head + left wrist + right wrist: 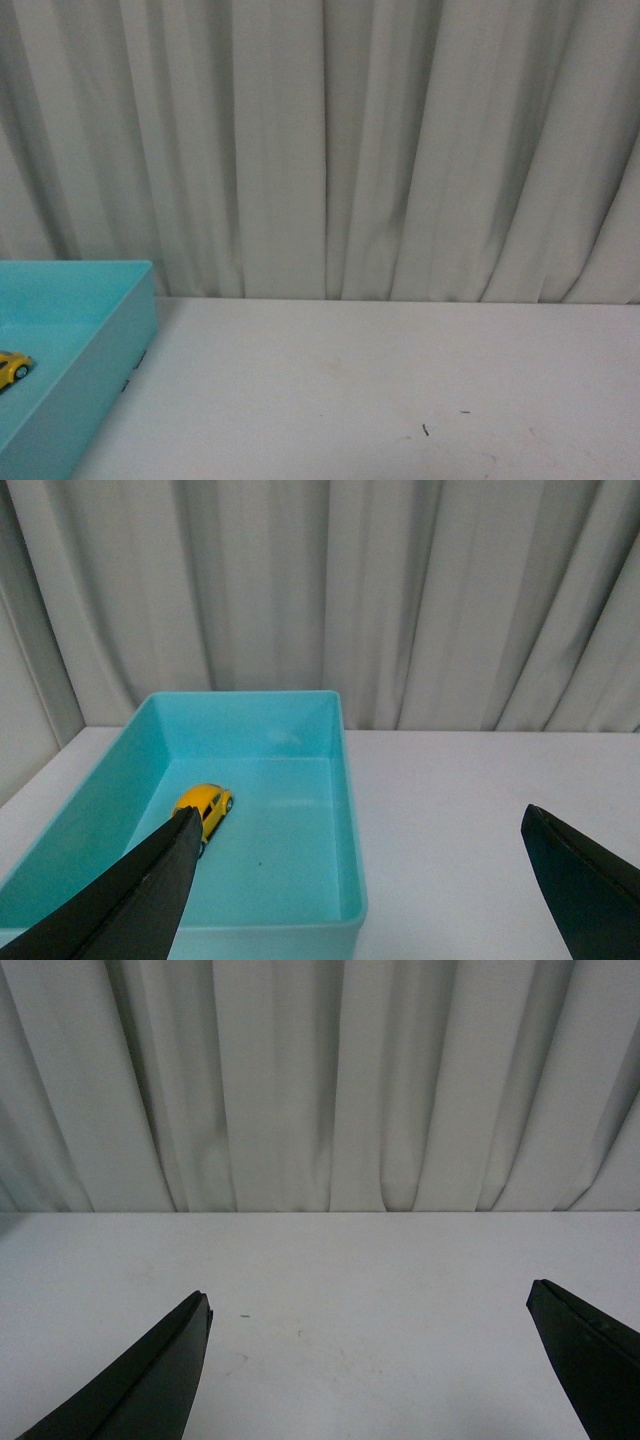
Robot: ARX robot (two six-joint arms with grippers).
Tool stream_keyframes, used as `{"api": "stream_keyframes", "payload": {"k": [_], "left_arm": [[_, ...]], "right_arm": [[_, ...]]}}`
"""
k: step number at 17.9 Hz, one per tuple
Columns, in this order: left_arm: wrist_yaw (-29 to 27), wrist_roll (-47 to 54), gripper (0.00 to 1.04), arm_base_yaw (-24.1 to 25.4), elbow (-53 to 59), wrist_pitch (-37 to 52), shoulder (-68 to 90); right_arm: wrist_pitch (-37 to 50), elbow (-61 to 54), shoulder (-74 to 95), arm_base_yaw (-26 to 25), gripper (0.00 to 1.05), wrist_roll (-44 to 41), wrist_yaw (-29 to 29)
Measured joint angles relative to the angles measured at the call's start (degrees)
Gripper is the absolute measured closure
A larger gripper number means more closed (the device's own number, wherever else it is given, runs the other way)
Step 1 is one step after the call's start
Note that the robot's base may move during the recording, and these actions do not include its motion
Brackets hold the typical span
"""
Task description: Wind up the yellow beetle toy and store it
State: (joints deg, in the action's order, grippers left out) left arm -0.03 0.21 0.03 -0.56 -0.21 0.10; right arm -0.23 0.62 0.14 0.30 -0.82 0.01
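Yellow beetle toy [205,808] sits inside the teal bin [345,810], lower left of the left wrist frame. Likely light, rigid, glossy-slick; best pinched across its flat sides. Left tool [360,855] and right tool [370,1335] both spread apart, empty.

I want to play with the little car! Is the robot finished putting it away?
Looks nearly done: the yellow beetle toy already sits inside the turquoise bin. Nothing is in hand: the left gripper and right gripper are both open and empty. Whether it was wound up cannot be told.
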Motion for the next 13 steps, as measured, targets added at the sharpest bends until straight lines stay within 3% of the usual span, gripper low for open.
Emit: {"api": "stream_keyframes", "payload": {"k": [13], "left_arm": [[0.0, 0.0, 0.07, 0.0, 0.0, 0.0, 0.0]], "right_arm": [[0.0, 0.0, 0.0, 0.0, 0.07, 0.0, 0.0]]}}
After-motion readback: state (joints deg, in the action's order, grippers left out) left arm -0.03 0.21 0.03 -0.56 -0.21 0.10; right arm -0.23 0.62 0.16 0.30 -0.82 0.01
